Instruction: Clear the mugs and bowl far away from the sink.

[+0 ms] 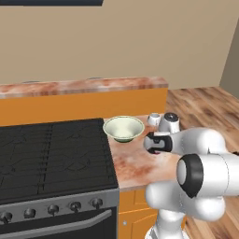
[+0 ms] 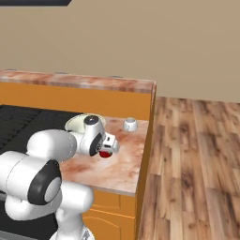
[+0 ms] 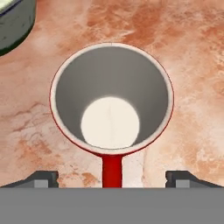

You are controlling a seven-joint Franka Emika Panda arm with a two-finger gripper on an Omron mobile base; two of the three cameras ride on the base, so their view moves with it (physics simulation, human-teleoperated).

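The desk (image 1: 140, 168) carries the bowl (image 1: 123, 128) beside the stove (image 1: 51, 154), the red mug (image 3: 111, 98) upright nearby (placing step seems done). The pincer (image 3: 111, 179) is spread above it; next, lift clear.

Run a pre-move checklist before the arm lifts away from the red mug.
1. Gripper open, fingertips wide apart: ok.
2. Red mug upright on the counter, handle between the fingertips, not pinched: ok.
3. Fingertips clear of the mug's rim: ok in the hand view.
4. Bowl apart from the mug, next to the stove: ok.
5. Mug set well inside the counter's edge: ok in the right base view.
6. Far from the sink: cannot tell.
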